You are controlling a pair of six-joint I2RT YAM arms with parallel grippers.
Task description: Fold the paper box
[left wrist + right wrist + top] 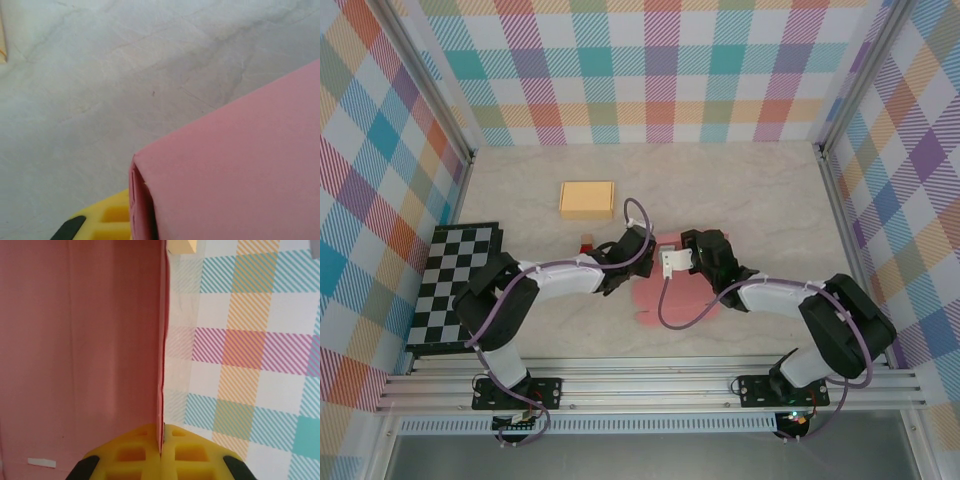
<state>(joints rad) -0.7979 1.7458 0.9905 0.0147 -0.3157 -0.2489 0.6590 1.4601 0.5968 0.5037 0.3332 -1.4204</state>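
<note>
The right gripper is pinching the paper box: its 2 yellow fingers are pressing together, with the thin edge of a pink panel rising from between their tips. In the right wrist view this panel is standing to the left of the fingers and running straight away from them, and a small pale mark is sitting on it low down, left of the left finger. The plaid wall is showing to the right of the fingers, beyond the panel's edge. For the left gripper, the left wrist view is showing 1 yellow finger, with a doubled pink edge of the box lying directly against its right side. The panel is covering the second finger, so I cannot tell whether this pair is clamping the paper or standing spread. Bare marbled table is lying beyond that finger. In the top external view the box is resting on the table between the 2 sets of fingers, both arms reaching inward to meet over it, and its flat pink part is spreading on the near side of the fingers. A tan box is lying beyond the left fingers, apart from them. A small red item, too small to identify, is sitting just left of them. A checkered board is lying well to their left.
</note>
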